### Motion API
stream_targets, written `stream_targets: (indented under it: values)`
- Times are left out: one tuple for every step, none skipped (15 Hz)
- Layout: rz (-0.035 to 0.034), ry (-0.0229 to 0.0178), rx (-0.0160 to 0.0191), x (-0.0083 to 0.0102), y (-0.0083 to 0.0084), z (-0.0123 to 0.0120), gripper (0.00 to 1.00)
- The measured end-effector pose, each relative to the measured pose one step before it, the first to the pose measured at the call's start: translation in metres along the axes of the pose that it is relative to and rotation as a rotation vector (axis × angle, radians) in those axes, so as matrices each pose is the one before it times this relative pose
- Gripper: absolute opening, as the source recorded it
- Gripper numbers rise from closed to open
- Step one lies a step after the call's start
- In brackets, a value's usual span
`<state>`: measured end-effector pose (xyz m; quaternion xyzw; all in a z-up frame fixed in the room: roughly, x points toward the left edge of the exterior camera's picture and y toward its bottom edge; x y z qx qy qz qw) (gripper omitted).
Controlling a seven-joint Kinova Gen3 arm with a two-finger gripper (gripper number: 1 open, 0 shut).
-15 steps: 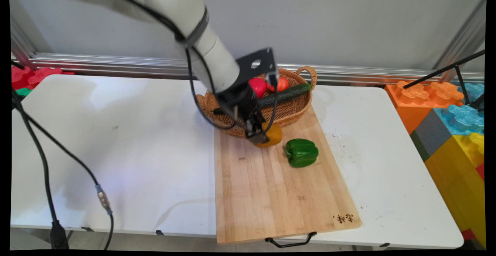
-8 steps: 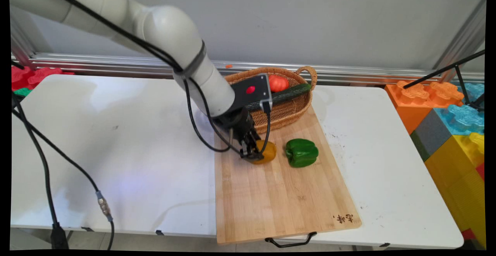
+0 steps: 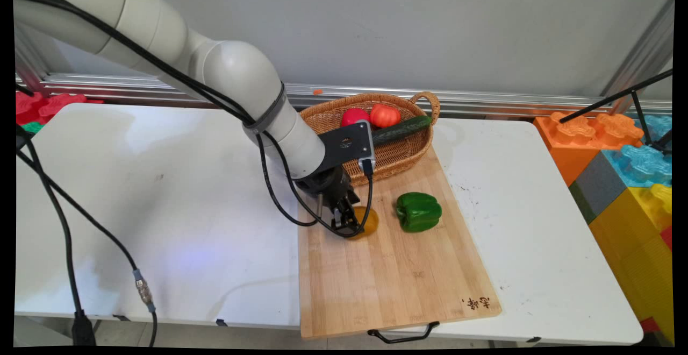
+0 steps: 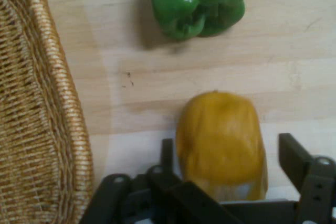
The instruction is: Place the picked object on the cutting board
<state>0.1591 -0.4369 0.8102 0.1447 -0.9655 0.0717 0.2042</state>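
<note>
A: Yellow pepper [image 3: 368, 221] on the cutting board [image 3: 392, 269], partly hidden behind the end effector [image 3: 344, 219].
B: Basket [image 3: 400, 156] holds a red pepper [image 3: 353, 116], tomato [image 3: 385, 115] and cucumber [image 3: 402, 129].
A: Arm slants down from upper left; fingers [image 4: 297, 157] spread, flanking the yellow pepper, gap visible. Green pepper [image 3: 418, 211] near.

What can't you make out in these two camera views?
Yellow pepper: main view, left side hidden by the pincer and a cable.
Cucumber: main view, left end behind the arm's black plate.
Basket: hand view, cut off by the left edge.
Stamp on the cutting board: main view, too small to read.
</note>
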Motion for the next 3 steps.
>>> stream_targets:
  values:
    - [0.00345,0.00471,-0.00195,0.00119,0.00111,-0.00067,1.00]
    - [0.00334,0.00708,0.00186,0.00298,-0.00002,-0.00181,1.00]
    - [0.00199,0.00903,0.00715,0.00443,-0.00136,-0.00343,1.00]
